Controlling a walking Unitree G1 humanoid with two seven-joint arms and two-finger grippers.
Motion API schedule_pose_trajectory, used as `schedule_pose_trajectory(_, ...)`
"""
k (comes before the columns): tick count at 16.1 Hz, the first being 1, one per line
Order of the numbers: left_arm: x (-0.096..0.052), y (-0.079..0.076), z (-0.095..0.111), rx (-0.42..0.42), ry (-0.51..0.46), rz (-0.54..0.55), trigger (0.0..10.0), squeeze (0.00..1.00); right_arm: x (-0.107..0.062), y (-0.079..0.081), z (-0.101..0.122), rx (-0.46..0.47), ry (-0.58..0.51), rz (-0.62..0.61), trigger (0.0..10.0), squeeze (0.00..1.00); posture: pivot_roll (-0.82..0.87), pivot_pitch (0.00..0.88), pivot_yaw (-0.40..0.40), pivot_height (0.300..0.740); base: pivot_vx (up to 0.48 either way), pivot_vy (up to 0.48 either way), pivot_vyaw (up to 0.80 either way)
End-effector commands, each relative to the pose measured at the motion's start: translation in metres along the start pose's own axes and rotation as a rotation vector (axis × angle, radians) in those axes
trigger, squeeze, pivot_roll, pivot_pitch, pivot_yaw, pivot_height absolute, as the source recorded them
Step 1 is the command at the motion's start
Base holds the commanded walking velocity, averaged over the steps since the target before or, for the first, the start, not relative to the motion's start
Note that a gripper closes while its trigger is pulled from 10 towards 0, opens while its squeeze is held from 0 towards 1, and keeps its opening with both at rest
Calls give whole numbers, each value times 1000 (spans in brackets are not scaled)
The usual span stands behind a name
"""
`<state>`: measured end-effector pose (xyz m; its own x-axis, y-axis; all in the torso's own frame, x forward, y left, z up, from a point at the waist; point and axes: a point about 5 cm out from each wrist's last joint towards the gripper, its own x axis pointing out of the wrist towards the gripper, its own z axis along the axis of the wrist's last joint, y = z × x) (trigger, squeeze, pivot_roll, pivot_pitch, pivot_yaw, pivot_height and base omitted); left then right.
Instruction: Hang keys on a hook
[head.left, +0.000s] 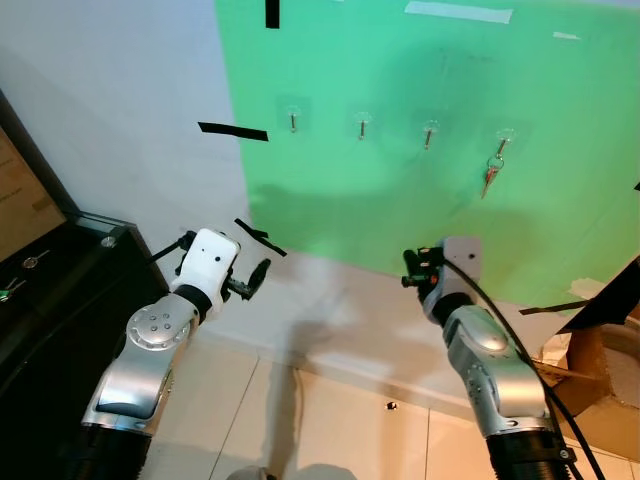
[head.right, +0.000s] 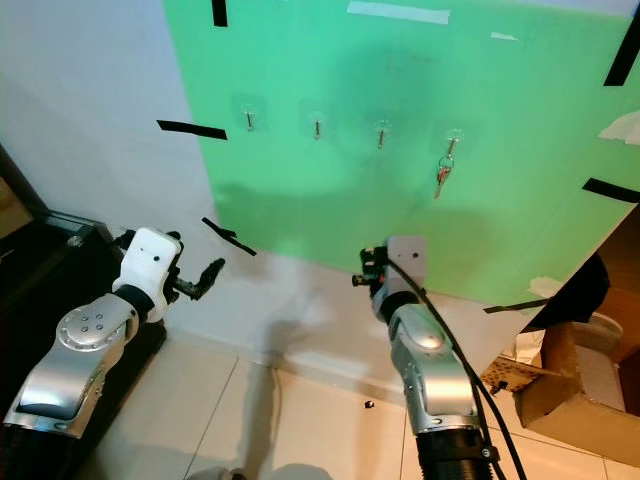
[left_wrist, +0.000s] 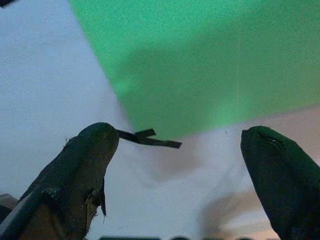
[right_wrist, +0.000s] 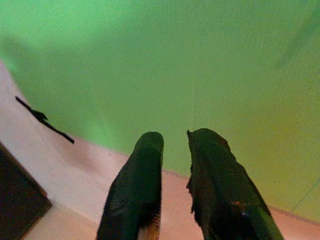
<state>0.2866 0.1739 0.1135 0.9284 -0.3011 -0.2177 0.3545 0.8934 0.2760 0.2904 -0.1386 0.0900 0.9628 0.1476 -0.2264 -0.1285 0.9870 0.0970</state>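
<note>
Hanging on a hook, keys (head.left: 492, 174); both arms raised below.

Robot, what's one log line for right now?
keys: hanging on rightmost hook | left gripper: open, empty | right gripper: nearly closed, empty

keys (head.left: 493, 172): too small to count | cardboard box (head.left: 610, 400): cut off at edge

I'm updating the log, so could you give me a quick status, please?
Left hand open, empty. Right hand nearly shut, empty. Keys on rightmost hook.
</note>
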Motion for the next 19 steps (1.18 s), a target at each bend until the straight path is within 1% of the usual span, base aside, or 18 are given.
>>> schedule_pose_trajectory(1,2,4,4,-5,-19,24,10000,871,-1,2,0,3,-5,-13,10000,1000,-32,0,60,740,0,0,0)
schedule_pose_trajectory(2,1,2,4,-19,-26,27,10000,882,-2,2,-2,11,-3,-26,10000,1000,-35,0,62,740,0,0,0)
schedule_pose_trajectory(4,0,0,2,-34,-25,43,10000,886,-4,0,-3,13,-2,-46,10000,1000,-32,0,56,740,0,0,600)
schedule_pose_trajectory(5,1,0,1,-51,-20,78,10000,863,-3,-3,-2,8,0,-59,10000,1000,-22,0,46,740,0,0,800)
schedule_pose_trajectory(7,2,2,3,-50,-37,95,10000,820,2,-2,1,10,-5,-54,10000,1000,-8,0,41,740,0,0,800)
schedule_pose_trajectory(9,2,5,8,-52,-62,125,10000,725,8,0,6,17,-20,-54,10000,1000,16,0,30,740,0,0,800)
schedule_pose_trajectory(11,2,10,10,-40,-64,159,10000,737,10,2,5,28,-19,-51,10000,1000,28,0,28,740,0,0,800)
schedule_pose_trajectory(14,2,11,11,-62,-84,183,10000,741,11,1,3,32,-13,-49,10000,1000,37,0,10,740,0,0,798)
schedule_pose_trajectory(16,1,9,10,-71,-83,187,10000,741,12,-1,2,32,-6,-59,10000,1000,41,0,-1,740,129,0,794)
schedule_pose_trajectory(17,0,7,9,-71,-81,185,10000,741,12,-2,2,15,-3,-72,10000,1000,43,0,-3,740,277,0,788)
schedule_pose_trajectory(19,-2,7,7,-71,-74,189,10000,749,12,-5,0,33,-2,-109,10000,1000,56,0,-14,740,319,0,0)
